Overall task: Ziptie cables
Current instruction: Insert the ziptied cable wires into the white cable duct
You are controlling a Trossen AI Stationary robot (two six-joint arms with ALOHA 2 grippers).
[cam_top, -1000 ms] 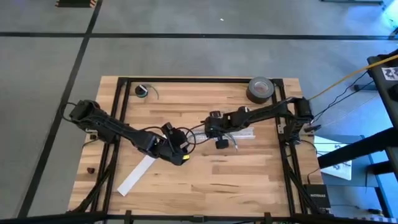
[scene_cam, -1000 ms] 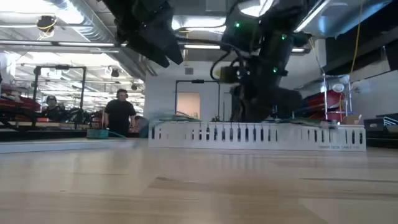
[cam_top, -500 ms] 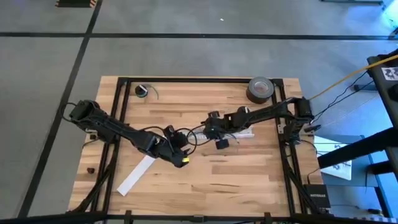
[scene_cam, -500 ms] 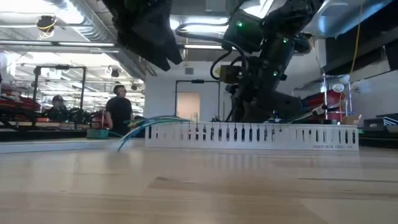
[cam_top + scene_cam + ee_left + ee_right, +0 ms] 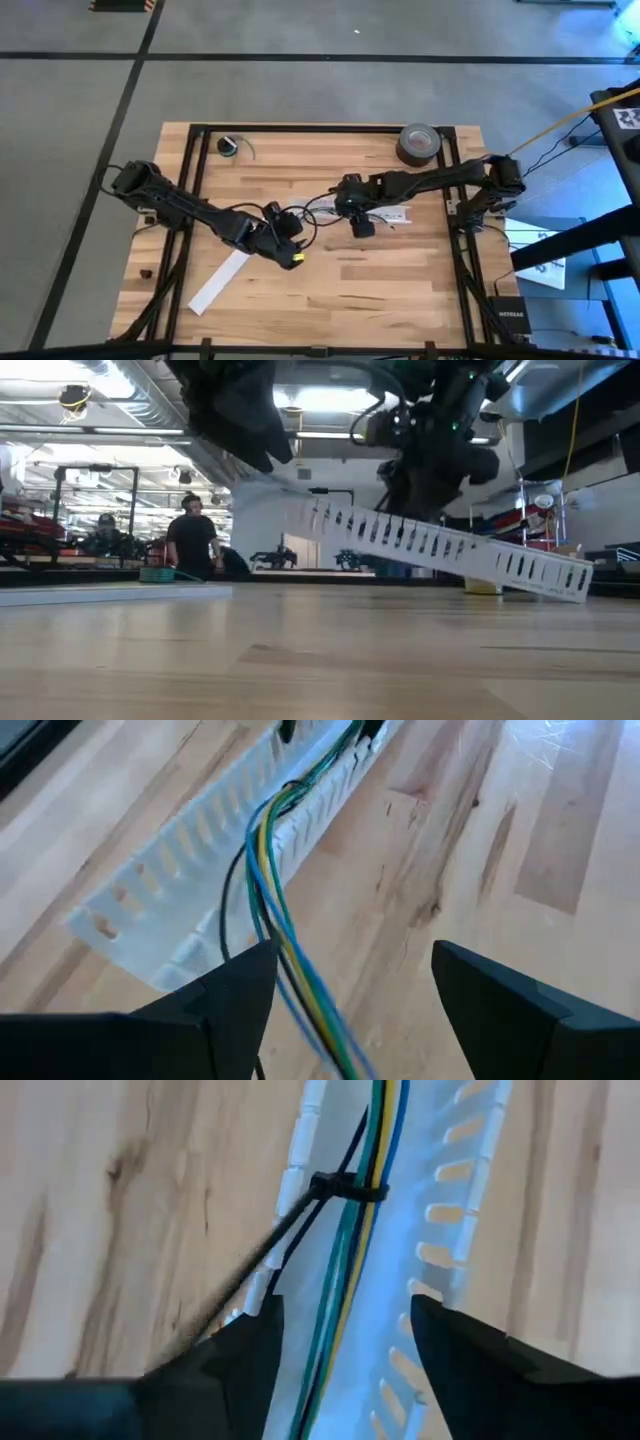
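Observation:
A white slotted duct (image 5: pixel 388 213) lies mid-table. In the low view the duct (image 5: pixel 450 545) is tilted, its left end raised and its right end (image 5: pixel 575 582) on the wood. The cables (image 5: pixel 365 1270), blue, yellow and green wires, run along inside it. The black ziptie (image 5: pixel 345 1186) is looped round them. My right gripper (image 5: pixel 345 1330) hovers open above them. The cables (image 5: pixel 270 890) leave the duct's end and pass between the fingers of my open left gripper (image 5: pixel 355 985), which stands left of the duct (image 5: pixel 290 230). My right gripper's fingers stand apart over the tied cables. The ziptie's tail (image 5: pixel 270 1255) slants toward one finger (image 5: pixel 230 1350), and I cannot tell whether it touches. My left gripper's fingers stand on either side of the cables where they leave the duct. I cannot tell whether they touch.
A flat white strip (image 5: pixel 220 280) lies near the front left. A grey tape roll (image 5: pixel 420 143) sits at the far right, a small wire coil (image 5: pixel 230 147) at the far left. Black frame rails (image 5: pixel 195 200) run down both sides. People stand in the room behind (image 5: pixel 190 540).
My right gripper has gone up. The duct's left end has risen off the table with it, while the right end has stayed down, so the duct now slants. The cable ends that drooped past the left end have gone up too.

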